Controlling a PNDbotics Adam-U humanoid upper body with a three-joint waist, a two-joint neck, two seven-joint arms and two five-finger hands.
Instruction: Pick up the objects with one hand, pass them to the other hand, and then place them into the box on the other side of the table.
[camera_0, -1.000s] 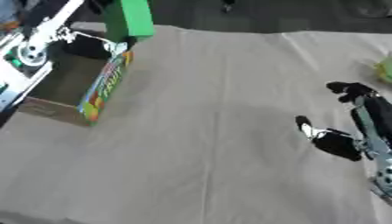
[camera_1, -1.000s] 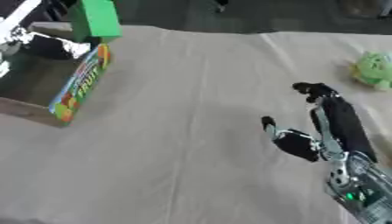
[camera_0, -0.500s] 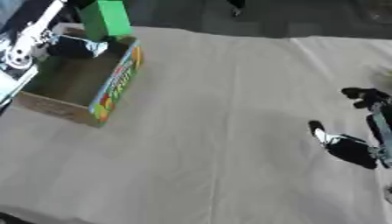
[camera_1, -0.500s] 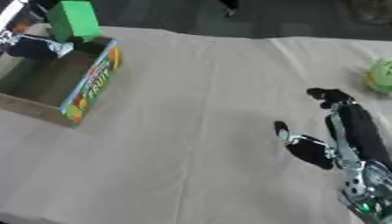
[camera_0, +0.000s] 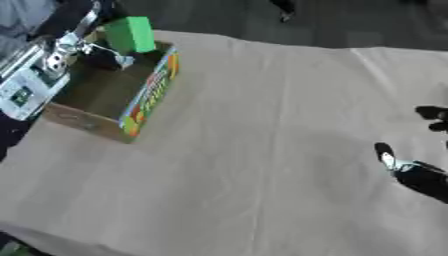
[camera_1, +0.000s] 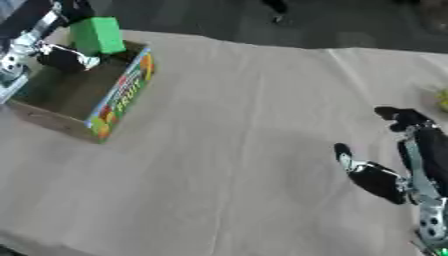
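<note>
The cardboard box (camera_0: 147, 96), with bright printed sides and a green block at its far end, sits at the table's far left. My left arm comes in from the upper left, and its dark hand (camera_1: 63, 57) is above the box's far end; I cannot make out what it holds, if anything. My right hand (camera_1: 381, 179) is held open above the beige cloth at the right, fingers stretched away from me and thumb out to the left, holding nothing. A yellow-green object (camera_1: 442, 100) shows at the right edge.
The beige cloth (camera_0: 262, 150) covers the whole table, with a wide bare stretch between the box and my right hand. Dark floor lies beyond the far edge. My left arm's white and silver forearm (camera_0: 31, 82) runs along the box's left side.
The whole picture has shifted, so the camera has turned left. My left hand has moved a short way above the box. My right hand has kept its open pose.
</note>
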